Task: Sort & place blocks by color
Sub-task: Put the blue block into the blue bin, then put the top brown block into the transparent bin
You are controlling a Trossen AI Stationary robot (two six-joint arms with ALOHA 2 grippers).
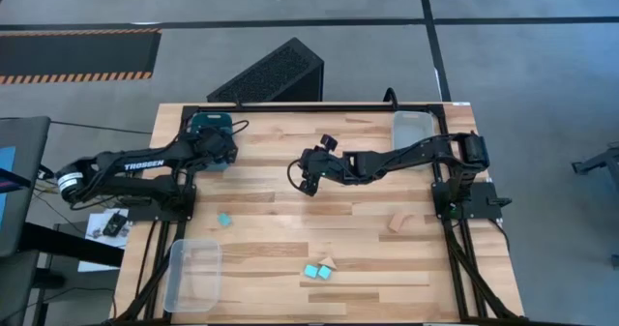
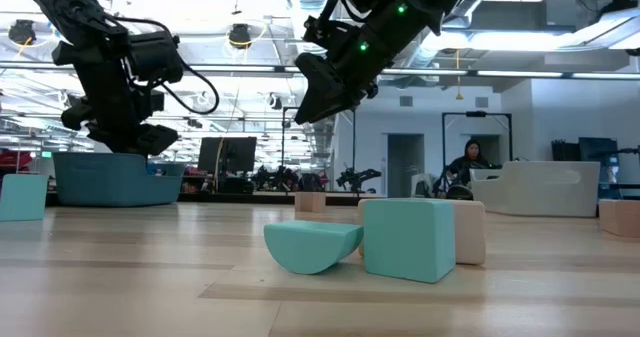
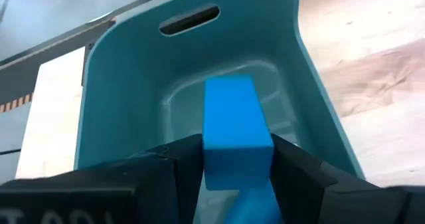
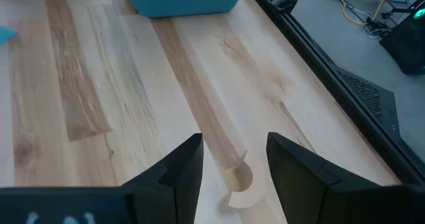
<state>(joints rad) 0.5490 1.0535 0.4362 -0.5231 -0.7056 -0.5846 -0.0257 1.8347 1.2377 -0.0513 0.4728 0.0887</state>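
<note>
My left gripper [image 1: 215, 137] hangs over the teal bin [image 1: 205, 123] at the far left, shut on a deep blue block [image 3: 234, 127]. My right gripper [image 1: 309, 176] stands open above mid-table. In its wrist view a tan wooden block [image 4: 226, 147] with a rounded notch shows between the fingers without filling the gap; whether it touches them I cannot tell. Loose on the table lie one turquoise block [image 1: 223, 220], two turquoise blocks [image 1: 317, 271] with a tan one [image 1: 327, 261] beside them, and another tan block [image 1: 398, 222]. My left gripper pinches the blue block's two opposite side faces [image 3: 212, 154] between its two fingers. The block sticks out past the fingertips, slanting down into the teal bin [image 3: 133, 84], lifted clear of the bin's floor.
A clear bin [image 1: 193, 273] stands at the near left corner and another clear bin [image 1: 414, 133] at the far right. A dark perforated box [image 1: 271, 73] sits on the floor beyond the far edge. Bare wood lies between the two arms.
</note>
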